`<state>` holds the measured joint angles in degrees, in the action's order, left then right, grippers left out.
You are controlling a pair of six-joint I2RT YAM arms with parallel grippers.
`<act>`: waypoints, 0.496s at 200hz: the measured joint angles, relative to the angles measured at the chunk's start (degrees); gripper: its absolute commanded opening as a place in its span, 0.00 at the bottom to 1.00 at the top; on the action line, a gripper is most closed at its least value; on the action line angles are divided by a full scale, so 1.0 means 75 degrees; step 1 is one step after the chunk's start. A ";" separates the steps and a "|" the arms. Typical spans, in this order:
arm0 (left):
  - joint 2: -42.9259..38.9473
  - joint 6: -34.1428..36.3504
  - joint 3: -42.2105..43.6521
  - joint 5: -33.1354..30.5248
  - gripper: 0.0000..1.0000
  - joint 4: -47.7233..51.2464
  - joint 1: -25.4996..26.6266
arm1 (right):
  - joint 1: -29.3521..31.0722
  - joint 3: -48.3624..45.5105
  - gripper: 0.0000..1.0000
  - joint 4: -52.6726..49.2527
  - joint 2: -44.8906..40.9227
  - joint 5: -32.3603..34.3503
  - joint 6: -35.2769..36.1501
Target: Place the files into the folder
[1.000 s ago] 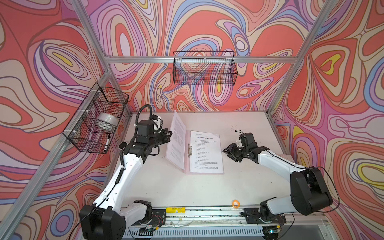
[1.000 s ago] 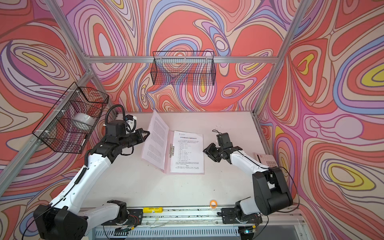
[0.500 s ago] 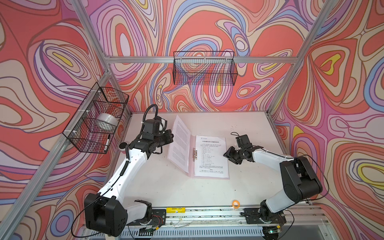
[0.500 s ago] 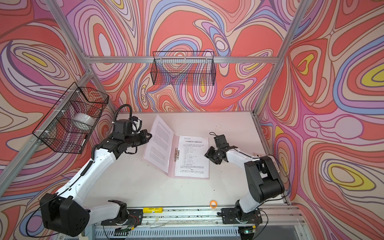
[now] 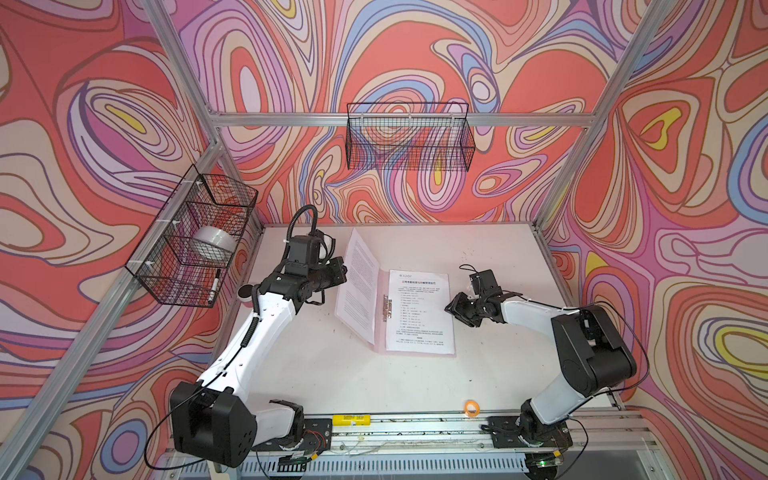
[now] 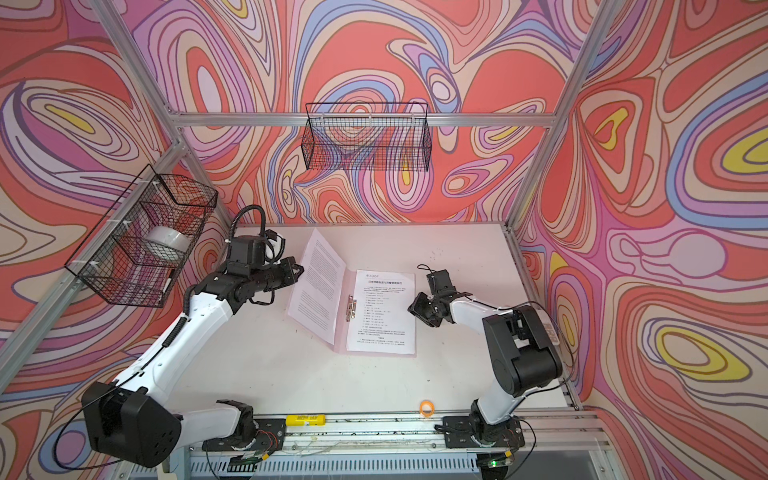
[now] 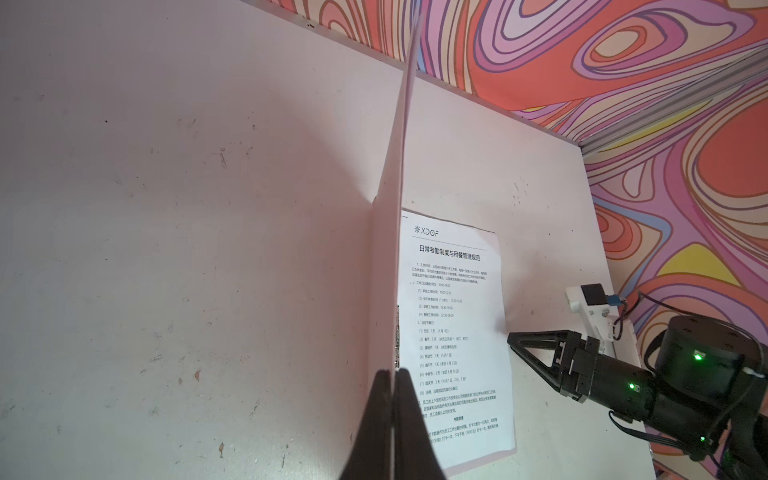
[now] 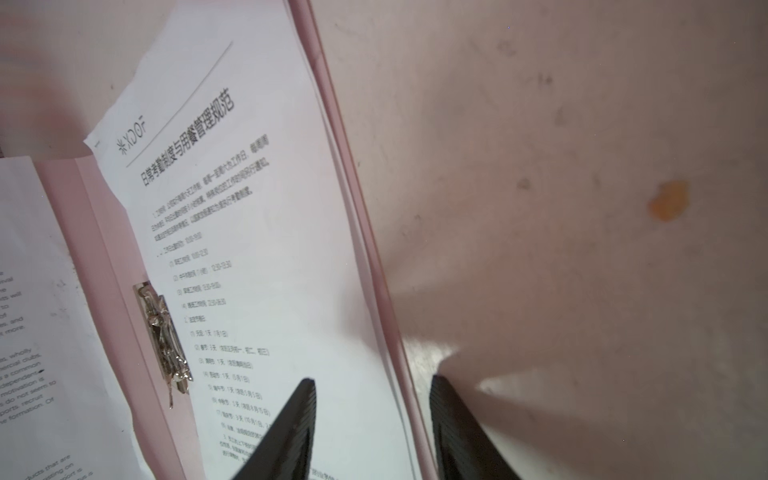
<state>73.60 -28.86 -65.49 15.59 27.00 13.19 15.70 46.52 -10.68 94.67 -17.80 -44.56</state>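
So the folder lies open on the table. One cover is flat and the other is lifted steeply up from the spine. The left gripper is clamped tight on the outer edge of that raised cover, on the far side of the folder from the right arm.

The files are inside the folder. The headed sheet with the short list lines lies on the flat cover. A densely printed sheet rests against the inner face of the raised cover. The metal clip sits by the folder's spine, right at the headed sheet's edge.

The right gripper is at the folder's flat outer edge with its jaws apart, grasping nothing. One finger is over the headed sheet and the other over bare table just past the folder. It's not clear whether it touches the paper.
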 measured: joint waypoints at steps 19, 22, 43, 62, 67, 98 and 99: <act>0.0000 -0.0079 0.0055 0.0303 0.21 -0.0245 0.0009 | -0.0003 -0.0012 0.47 0.0248 0.0096 -0.0184 0.0003; 0.0000 -0.0105 0.0079 0.0382 0.23 -0.0321 0.0009 | -0.0006 -0.0015 0.47 0.0300 0.0114 -0.0216 0.0006; 0.0000 -0.0347 0.0358 0.0933 0.35 -0.0915 0.0017 | -0.0023 -0.0047 0.47 0.0600 0.0213 -0.0414 0.0000; 0.0003 -0.0635 0.0676 0.1460 0.42 -0.1480 0.0041 | -0.0044 -0.0058 0.47 0.0804 0.0294 -0.0565 -0.0003; 0.0009 -0.0717 0.0737 0.1582 0.44 -0.1603 0.0052 | -0.0047 -0.0061 0.47 0.0868 0.0318 -0.0603 0.0000; 0.0119 -0.1265 0.1064 0.2337 0.50 -0.2637 0.0192 | -0.0050 -0.0111 0.46 0.1218 0.0431 -0.0807 -0.0009; 0.0131 -0.1303 0.1081 0.2378 0.50 -0.2702 0.0204 | -0.0050 -0.0111 0.46 0.1239 0.0437 -0.0819 -0.0012</act>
<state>74.59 -38.63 -57.39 33.43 6.74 14.72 15.33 45.69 -1.39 97.95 -23.94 -44.64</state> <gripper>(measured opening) 0.473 0.465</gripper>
